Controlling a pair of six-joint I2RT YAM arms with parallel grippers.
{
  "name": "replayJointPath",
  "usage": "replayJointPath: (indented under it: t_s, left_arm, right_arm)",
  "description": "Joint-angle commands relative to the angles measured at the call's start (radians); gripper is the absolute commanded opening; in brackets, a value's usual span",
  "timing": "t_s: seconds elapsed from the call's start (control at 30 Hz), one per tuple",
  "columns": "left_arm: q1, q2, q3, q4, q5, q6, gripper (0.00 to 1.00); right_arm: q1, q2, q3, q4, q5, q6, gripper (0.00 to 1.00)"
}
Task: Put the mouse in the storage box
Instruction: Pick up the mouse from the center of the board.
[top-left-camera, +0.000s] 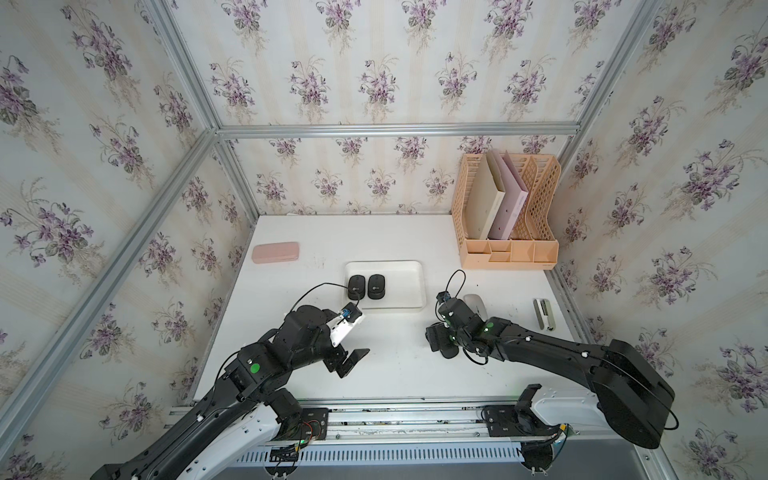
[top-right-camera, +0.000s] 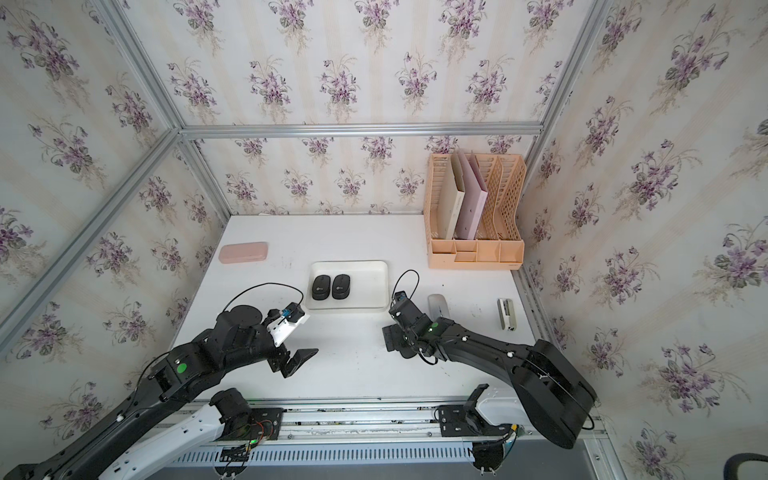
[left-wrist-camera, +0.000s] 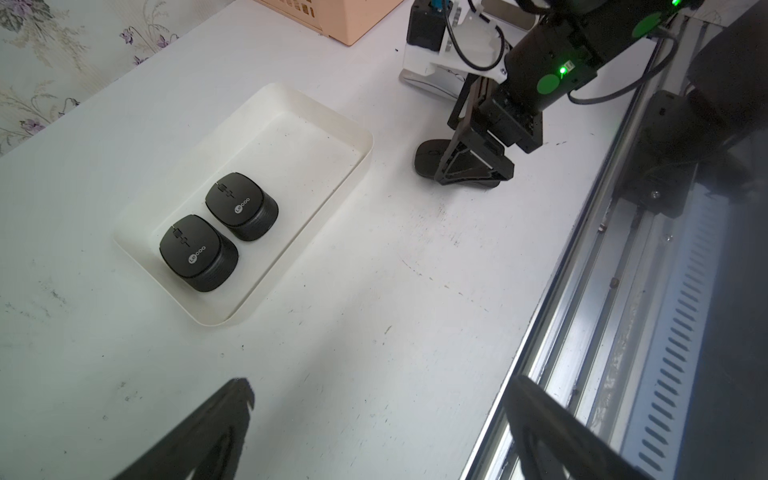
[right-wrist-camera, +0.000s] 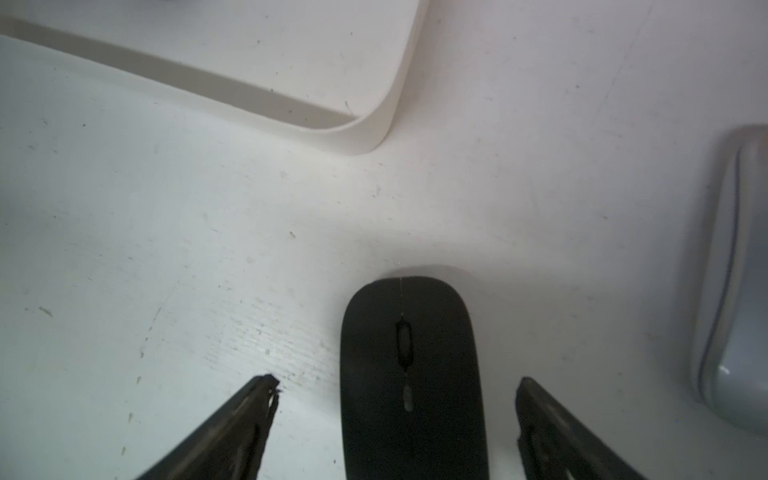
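The storage box (top-left-camera: 420, 286) is a shallow white tray mid-table, and two black mice (top-left-camera: 356, 286) (top-left-camera: 376, 286) lie side by side at its left end. A flat black mouse (right-wrist-camera: 411, 374) lies on the table just outside the box's near right corner (right-wrist-camera: 374, 137). My right gripper (right-wrist-camera: 397, 381) is open and straddles this mouse, with a gap showing on each side. In both top views the gripper (top-left-camera: 442, 343) covers that mouse. A silver mouse (top-left-camera: 476, 303) lies just beyond the right arm. My left gripper (left-wrist-camera: 380, 384) hangs open and empty over bare table in front of the box.
A pink oblong case (top-left-camera: 275, 252) lies at the back left. A peach file rack (top-left-camera: 509, 216) holding folders stands at the back right. A stapler (top-left-camera: 543, 314) rests near the right edge. A metal rail (top-left-camera: 395, 415) runs along the table's front edge.
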Motion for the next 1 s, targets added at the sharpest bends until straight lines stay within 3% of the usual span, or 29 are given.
replayJointPath:
  t_s: [0.0,0.1,0.27,0.6,0.97]
  left_arm:
    - [0.001,-0.002,0.014,0.026,-0.029,0.016,0.99]
    - [0.001,0.03,0.037,-0.001,-0.076,0.009,0.99]
    - [0.001,0.052,0.039,0.003,-0.061,-0.004,0.99]
    - [0.002,0.017,0.017,0.015,-0.131,-0.012,0.99]
    - [0.002,0.013,0.017,0.015,-0.153,-0.014,0.99]
  right_arm:
    - [-0.002,0.007,-0.002,-0.027,0.026,0.021,0.92]
    - [-0.002,0.024,-0.014,-0.009,0.002,0.019,0.9]
    - [-0.002,0.079,0.006,0.003,-0.009,0.015,0.85]
    - [-0.002,0.138,0.048,-0.02,0.027,0.003,0.6]
    - [-0.003,0.143,0.093,-0.062,0.037,-0.01,0.51]
